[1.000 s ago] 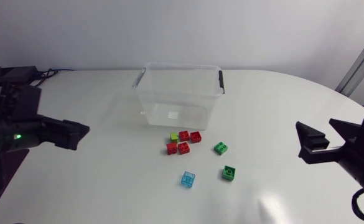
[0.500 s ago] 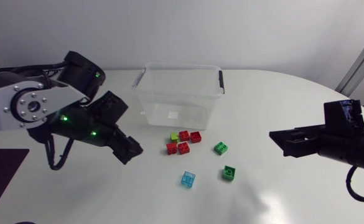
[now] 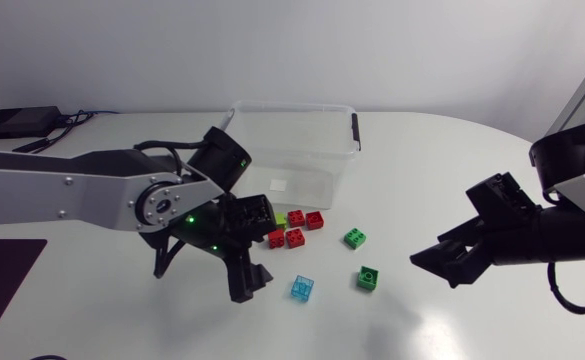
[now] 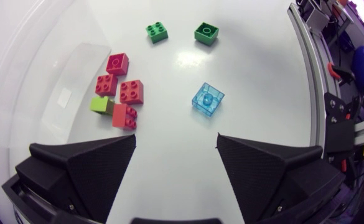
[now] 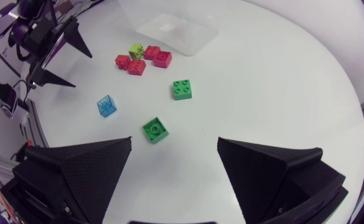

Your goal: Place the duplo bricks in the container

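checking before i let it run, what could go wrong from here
1. The red bricks and lime brick lie packed together, so the broad open left pincer may shove neighbours instead of gripping one.
2. Both arms face the same small patch; the right pincer could meet the left near the blue brick.

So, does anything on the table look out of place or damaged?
Nothing stands out. The container stands upright and open, and the bricks lie loose on the table beside it; none looks broken.
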You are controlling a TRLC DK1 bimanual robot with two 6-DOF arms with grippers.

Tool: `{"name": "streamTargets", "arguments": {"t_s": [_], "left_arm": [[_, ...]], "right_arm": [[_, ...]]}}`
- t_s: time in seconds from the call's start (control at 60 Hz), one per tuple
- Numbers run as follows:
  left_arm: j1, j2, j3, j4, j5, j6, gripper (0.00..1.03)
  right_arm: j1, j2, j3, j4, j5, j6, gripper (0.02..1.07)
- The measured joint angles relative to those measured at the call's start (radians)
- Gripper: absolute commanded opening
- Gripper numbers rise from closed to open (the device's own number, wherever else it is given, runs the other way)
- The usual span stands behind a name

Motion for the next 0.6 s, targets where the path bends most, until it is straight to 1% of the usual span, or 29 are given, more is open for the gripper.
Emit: {"name": "streamTargets", "arguments": {"t_s": [0.183,0.4,0.6], "left_arm": [[-0.035,0.100,0.057,0.042,0.000,0.098,0.92],[-0.063,0.226,0.151,0.043,0.000,0.180,0.92],[-0.092,0.265,0.169,0.034,0.000,0.245,0.91]], "right_arm": [[0.023,0.038,-0.001,0.026,-0.007,-0.095,1.02],[0.108,0.106,-0.002,0.069,-0.006,-0.136,1.02],[0.141,0.184,-0.002,0.120,-0.003,-0.155,1.02]]}}
